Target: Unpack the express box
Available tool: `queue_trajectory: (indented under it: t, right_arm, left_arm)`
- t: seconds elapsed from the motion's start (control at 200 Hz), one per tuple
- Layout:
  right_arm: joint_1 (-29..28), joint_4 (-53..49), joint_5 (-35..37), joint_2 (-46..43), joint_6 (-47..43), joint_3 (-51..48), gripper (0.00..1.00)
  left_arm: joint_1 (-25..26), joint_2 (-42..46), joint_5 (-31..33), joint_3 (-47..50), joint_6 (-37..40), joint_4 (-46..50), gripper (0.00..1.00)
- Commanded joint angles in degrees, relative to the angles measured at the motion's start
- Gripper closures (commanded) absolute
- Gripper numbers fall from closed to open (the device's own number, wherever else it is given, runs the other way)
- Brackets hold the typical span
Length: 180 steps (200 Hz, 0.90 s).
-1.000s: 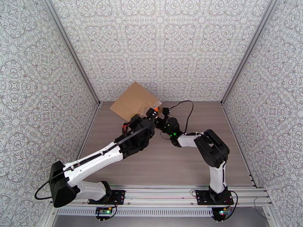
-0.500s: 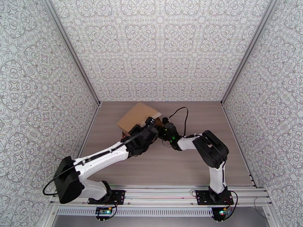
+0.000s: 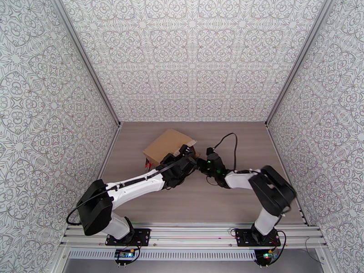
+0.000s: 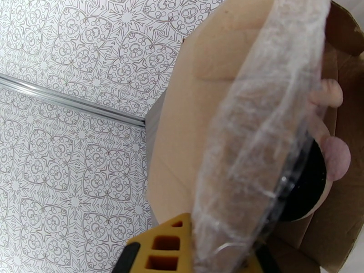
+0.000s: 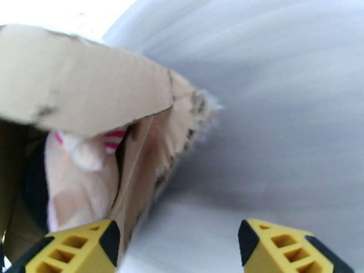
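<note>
Top external view, express box (image 3: 166,143) laid on surface (image 3: 227,201), long axis slanted, mouth turned toward right tool (image 3: 200,161), held open beside it, left tool (image 3: 185,154) closed on clear film (image 4: 255,133).

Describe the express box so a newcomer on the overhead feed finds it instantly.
On the wooden table, look to its far left quarter. The express box sits there: a brown cardboard carton, the one cardboard thing on the table, with a plush toy showing in its open end.
</note>
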<state>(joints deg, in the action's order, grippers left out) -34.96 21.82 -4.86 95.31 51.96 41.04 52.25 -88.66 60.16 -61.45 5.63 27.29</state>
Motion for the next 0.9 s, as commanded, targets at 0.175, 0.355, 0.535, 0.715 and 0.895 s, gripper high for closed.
queue_trajectory:
  t: [0.175, 0.355, 0.535, 0.715, 0.895]
  right_arm:
    - [-1.23, -16.95, -4.59, -14.53, -4.53, 2.88, 0.4]
    - [-3.62, -11.24, -8.94, -8.92, 0.69, 6.31, 0.43]
    - [-3.62, -6.26, -12.19, -4.91, 4.0, 7.79, 0.45]
    - [-3.71, -4.64, -12.96, -2.52, 7.22, 8.58, 0.45]
    - [-3.71, 3.58, -14.15, 0.95, 12.34, 7.99, 0.46]
  left_arm:
    - [-0.04, -0.02, -3.2, -2.72, -6.45, 4.33, 1.0]
    - [-0.05, 0.23, -3.47, -3.55, -7.68, 5.9, 1.0]
    - [-0.02, 1.45, -4.96, -3.86, -8.56, 6.9, 1.0]
    - [0.05, 1.56, -5.6, -4.45, -9.18, 8.21, 1.0]
    - [0.24, 1.48, -6.02, -4.76, -9.37, 8.57, 1.0]
